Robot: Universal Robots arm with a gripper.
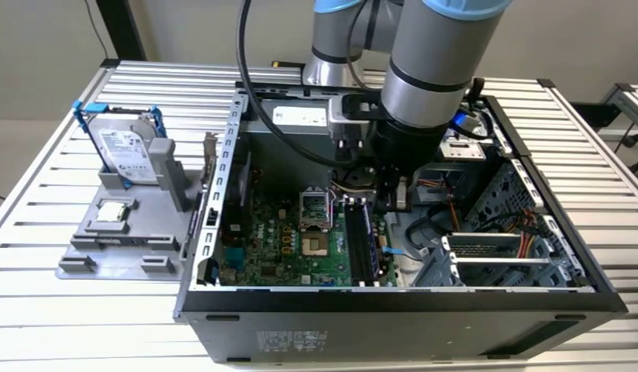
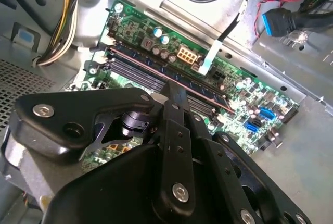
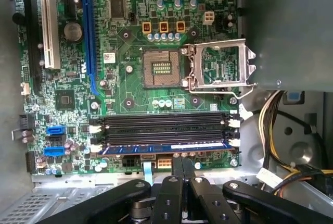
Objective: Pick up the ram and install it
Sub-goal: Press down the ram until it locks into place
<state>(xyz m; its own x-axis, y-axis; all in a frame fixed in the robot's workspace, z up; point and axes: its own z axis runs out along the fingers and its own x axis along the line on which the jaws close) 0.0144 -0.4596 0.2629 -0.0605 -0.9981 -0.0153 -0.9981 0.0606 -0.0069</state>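
Observation:
The ram (image 3: 166, 147), a long dark stick with a bluish edge and a white label, lies along the outermost memory slot of the green motherboard (image 3: 130, 104). In the exterior view the ram (image 1: 365, 242) stands in its slot inside the open computer case (image 1: 401, 298). My gripper (image 3: 182, 161) is shut, its two black fingers pressed side by side with nothing between them. The tips hang a little above the ram's long edge near its middle, not yet down at it. In the second wrist view the gripper (image 2: 176, 91) points down onto the ram (image 2: 151, 67).
An open processor socket (image 3: 162, 67) lies beside the memory slots. Cable bundles (image 3: 281, 125) and the drive cage (image 1: 505, 260) crowd the case's far side. Outside, on the exterior view's left, a grey holder (image 1: 91, 256) carries the blue-framed hard drive (image 1: 127, 147) and a square processor chip (image 1: 112, 211).

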